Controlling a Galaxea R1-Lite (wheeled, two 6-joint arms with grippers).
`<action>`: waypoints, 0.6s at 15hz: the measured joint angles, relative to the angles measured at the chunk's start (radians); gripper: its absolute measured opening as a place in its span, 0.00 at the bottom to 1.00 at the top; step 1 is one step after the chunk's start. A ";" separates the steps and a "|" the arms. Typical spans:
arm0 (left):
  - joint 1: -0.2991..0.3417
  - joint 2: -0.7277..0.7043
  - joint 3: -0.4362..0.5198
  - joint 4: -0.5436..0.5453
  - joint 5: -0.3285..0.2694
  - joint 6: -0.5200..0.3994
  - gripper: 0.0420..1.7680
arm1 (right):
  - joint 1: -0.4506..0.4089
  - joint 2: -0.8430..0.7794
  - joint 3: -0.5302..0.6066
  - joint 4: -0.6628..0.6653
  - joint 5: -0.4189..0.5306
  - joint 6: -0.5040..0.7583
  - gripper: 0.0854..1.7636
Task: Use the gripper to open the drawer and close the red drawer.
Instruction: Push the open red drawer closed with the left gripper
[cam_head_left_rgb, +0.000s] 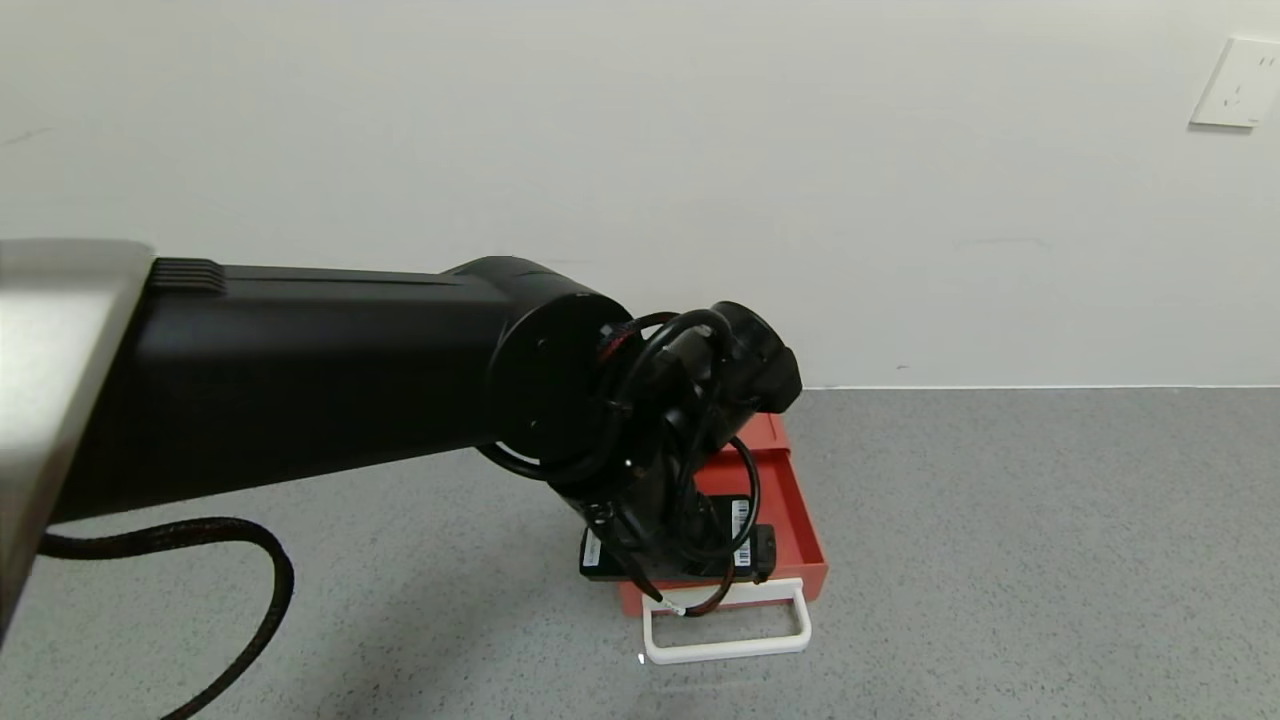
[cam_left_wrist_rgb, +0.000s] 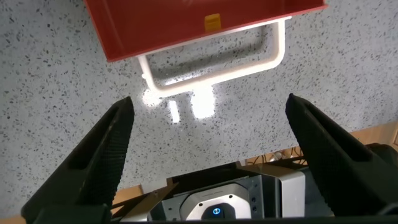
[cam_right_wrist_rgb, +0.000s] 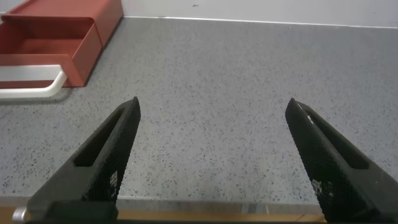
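Note:
The red drawer (cam_head_left_rgb: 795, 510) stands pulled out of its small red box (cam_head_left_rgb: 765, 432), with its white loop handle (cam_head_left_rgb: 730, 640) at the front. My left gripper (cam_head_left_rgb: 680, 560) hangs just above the drawer's front, mostly hidden by its own wrist and cables in the head view. In the left wrist view the left gripper (cam_left_wrist_rgb: 209, 102) is open and empty, and the drawer front (cam_left_wrist_rgb: 161, 25) and handle (cam_left_wrist_rgb: 249, 65) lie beyond its fingertips, not touching. My right gripper (cam_right_wrist_rgb: 212, 104) is open and empty, well above the table to the right of the drawer (cam_right_wrist_rgb: 43, 43).
The grey speckled tabletop (cam_head_left_rgb: 1000, 560) runs back to a white wall with a socket plate (cam_head_left_rgb: 1240, 82). A black cable (cam_head_left_rgb: 250, 600) loops over the table at the left. The table's front edge (cam_right_wrist_rgb: 205, 208) lies below the right gripper.

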 joint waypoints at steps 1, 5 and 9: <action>0.000 0.003 -0.004 0.001 0.000 -0.005 0.99 | 0.000 0.000 0.000 0.000 0.000 0.000 0.97; -0.011 0.023 -0.033 0.035 0.002 -0.070 0.99 | 0.000 0.000 0.000 0.000 0.000 0.000 0.97; -0.017 0.034 -0.049 0.037 0.001 -0.086 0.99 | 0.000 0.000 0.000 0.000 0.000 0.000 0.97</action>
